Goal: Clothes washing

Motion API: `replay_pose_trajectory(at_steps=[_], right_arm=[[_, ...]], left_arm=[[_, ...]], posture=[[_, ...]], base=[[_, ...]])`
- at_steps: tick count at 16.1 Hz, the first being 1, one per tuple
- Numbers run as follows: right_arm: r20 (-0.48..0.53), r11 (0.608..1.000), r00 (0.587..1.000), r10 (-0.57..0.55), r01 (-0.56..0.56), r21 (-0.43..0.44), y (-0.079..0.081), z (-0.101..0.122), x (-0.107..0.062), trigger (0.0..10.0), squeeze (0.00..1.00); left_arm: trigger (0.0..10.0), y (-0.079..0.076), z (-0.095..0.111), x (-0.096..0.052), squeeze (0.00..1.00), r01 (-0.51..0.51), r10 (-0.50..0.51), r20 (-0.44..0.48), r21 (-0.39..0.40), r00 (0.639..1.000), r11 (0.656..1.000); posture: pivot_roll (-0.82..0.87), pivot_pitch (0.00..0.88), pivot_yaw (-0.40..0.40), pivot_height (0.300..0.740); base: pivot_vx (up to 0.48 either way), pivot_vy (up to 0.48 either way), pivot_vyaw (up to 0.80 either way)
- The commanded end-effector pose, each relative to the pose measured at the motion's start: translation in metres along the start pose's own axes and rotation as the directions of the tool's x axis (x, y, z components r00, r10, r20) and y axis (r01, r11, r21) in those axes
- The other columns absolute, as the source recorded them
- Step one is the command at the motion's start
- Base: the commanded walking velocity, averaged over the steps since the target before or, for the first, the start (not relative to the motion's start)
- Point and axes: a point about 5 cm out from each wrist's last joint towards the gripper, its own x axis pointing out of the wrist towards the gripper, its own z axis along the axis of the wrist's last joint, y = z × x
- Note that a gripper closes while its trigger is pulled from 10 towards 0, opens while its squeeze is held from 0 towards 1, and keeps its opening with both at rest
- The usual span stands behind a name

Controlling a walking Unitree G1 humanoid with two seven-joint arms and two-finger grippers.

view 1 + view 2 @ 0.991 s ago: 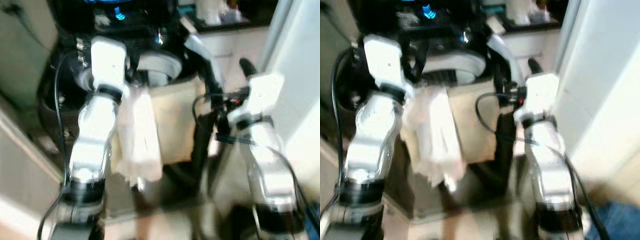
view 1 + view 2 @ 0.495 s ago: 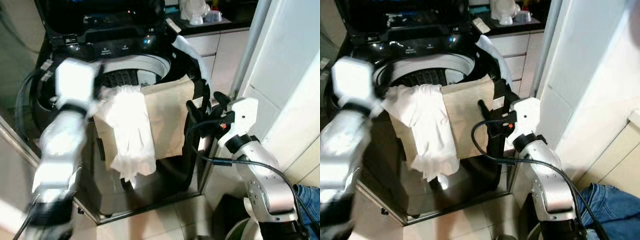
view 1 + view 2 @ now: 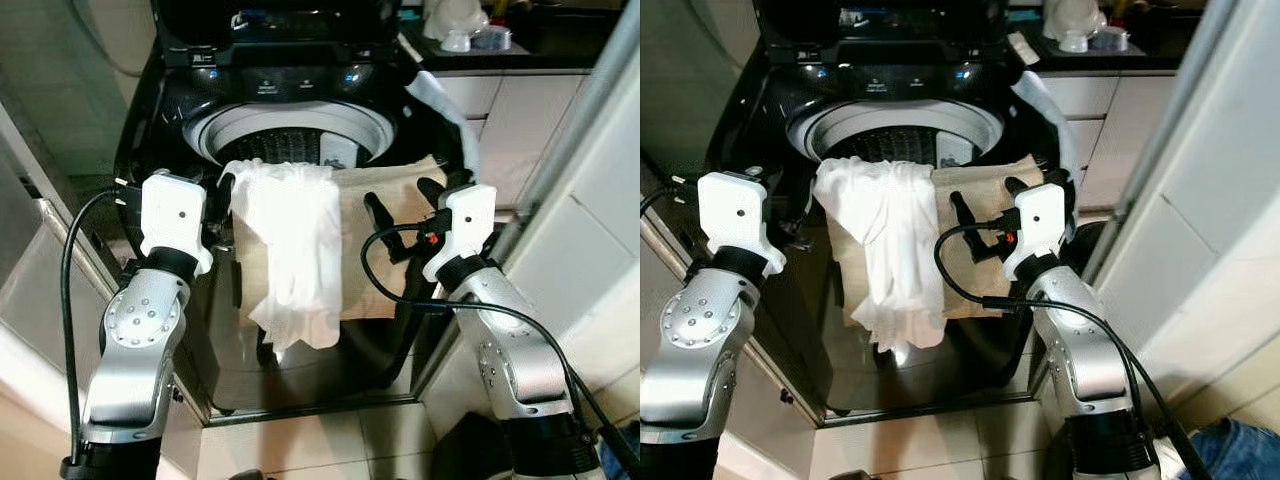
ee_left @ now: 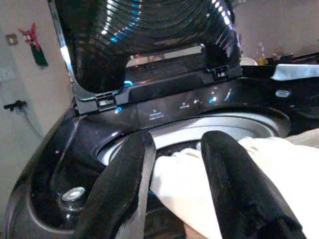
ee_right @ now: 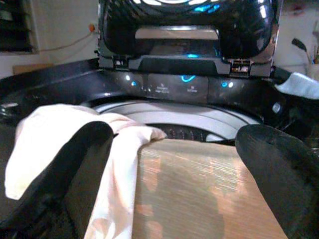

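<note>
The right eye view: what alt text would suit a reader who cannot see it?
A white cloth and a beige cloth hang over the front rim of an open black top-loading washing machine. Silver robot arms flank them, the right gripper open before the beige cloth.

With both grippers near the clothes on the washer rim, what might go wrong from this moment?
1. The white garment and the beige cloth hang mostly outside over the washing machine's front rim, so a nudge may send them to the floor instead of into the drum.
2. The right gripper's cable loops in front of the beige cloth and could snag it.
3. The open left gripper straddles only the garment's edge; the grasp may slip.
</note>
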Motion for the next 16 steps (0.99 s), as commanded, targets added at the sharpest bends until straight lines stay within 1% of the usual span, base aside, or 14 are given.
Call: replay_pose_trajectory(at_steps=[1, 3, 4, 5, 6, 7, 8, 9, 11, 12, 14, 15, 16], right_arm=[[-0.017, 1.0, 1.0, 0.014, -0.014, 0.003, 0.004, -0.005, 0.0, 10.0, 0.08], [-0.044, 1.0, 0.999, 0.021, -0.02, 0.019, 0.005, -0.013, -0.006, 10.0, 0.08], [-0.064, 0.998, 0.997, 0.046, -0.044, 0.035, 0.008, -0.02, -0.01, 10.0, 0.09], [-0.076, 0.998, 0.995, 0.06, -0.057, 0.034, 0.01, -0.023, -0.013, 10.0, 0.09], [-0.103, 0.995, 0.99, 0.099, -0.096, 0.029, 0.016, -0.032, -0.02, 10.0, 0.09], [-0.119, 0.994, 0.987, 0.108, -0.106, 0.022, 0.019, -0.038, -0.024, 10.0, 0.09], [-0.124, 0.996, 0.989, 0.083, -0.082, 0.02, 0.018, -0.039, -0.023, 10.0, 0.09], [-0.122, 0.999, 0.991, 0.049, -0.048, 0.013, 0.014, -0.038, -0.021, 10.0, 0.08], [-0.109, 1.0, 0.994, 0.008, -0.007, 0.01, 0.006, -0.036, -0.018, 10.0, 0.08], [-0.102, 1.0, 0.995, 0.006, -0.006, 0.001, 0.005, -0.035, -0.016, 10.0, 0.08], [-0.107, 1.0, 0.994, 0.006, -0.006, -0.006, 0.005, -0.036, -0.015, 10.0, 0.08], [-0.109, 1.0, 0.994, 0.004, -0.005, -0.004, 0.005, -0.037, -0.015, 10.0, 0.09], [-0.12, 1.0, 0.993, 0.001, -0.002, -0.002, 0.005, -0.04, -0.015, 10.0, 0.08]], left_arm=[[10.0, 0.001, 0.006, 0.004, 0.0, -0.011, 0.01, 0.022, 0.016, 1.0, 1.0], [10.0, 0.0, 0.007, 0.006, 0.0, -0.006, 0.005, 0.027, 0.009, 1.0, 1.0], [10.0, -0.001, 0.008, 0.006, 0.0, -0.001, 0.001, 0.029, 0.008, 1.0, 1.0], [10.0, -0.001, 0.008, 0.006, 0.0, 0.001, -0.001, 0.029, 0.007, 1.0, 1.0], [10.0, -0.001, 0.008, 0.006, 0.0, 0.008, -0.008, 0.024, 0.014, 1.0, 1.0], [10.0, -0.001, 0.007, 0.006, 0.0, 0.009, -0.009, 0.018, 0.019, 1.0, 1.0], [10.0, 0.0, 0.005, 0.006, 0.0, 0.017, -0.017, 0.01, 0.009, 1.0, 1.0], [10.0, -0.001, 0.004, 0.006, 0.0, 0.03, -0.03, 0.002, -0.002, 1.0, 1.0], [10.0, -0.005, 0.005, 0.007, 0.0, 0.057, -0.057, 0.002, -0.006, 0.998, 0.998], [10.0, -0.008, 0.004, 0.007, 0.0, 0.067, -0.067, 0.004, -0.005, 0.998, 0.998], [10.0, -0.009, 0.005, 0.008, 0.0, 0.054, -0.054, 0.019, 0.007, 0.998, 0.999], [10.0, -0.01, 0.006, 0.008, 0.0, 0.057, -0.058, 0.019, 0.043, 0.998, 0.997], [10.0, -0.011, 0.005, 0.008, 0.0, 0.058, -0.059, 0.018, 0.033, 0.998, 0.998]], posture=[[-0.04, 0.0, -0.001, 0.74], [-0.05, 0.0, 0.005, 0.74], [-0.05, 0.0, 0.012, 0.74], [-0.05, 0.0, 0.016, 0.74], [-0.05, 0.0, 0.023, 0.74], [-0.05, 0.0, 0.027, 0.74], [-0.05, 0.0, 0.029, 0.74], [-0.05, 0.0, 0.03, 0.74], [-0.05, 0.0, 0.027, 0.74], [-0.05, 0.0, 0.024, 0.74], [-0.05, 0.0, 0.021, 0.74], [-0.05, 0.0, 0.02, 0.74], [-0.05, 0.0, 0.021, 0.74]], base=[[0.0, 0.0, 0.0], [0.0, 0.0, 0.0], [0.0, 0.0, 0.0], [0.0, 0.0, 0.0], [0.0, 0.0, 0.0], [0.0, 0.0, 0.0], [0.0, 0.0, 0.0], [0.0, 0.465, 0.0], [0.0, 0.472, 0.0], [0.0, 0.48, 0.0], [0.0, 0.39, 0.0], [0.0, 0.0, 0.0], [0.0, 0.0, 0.0]])
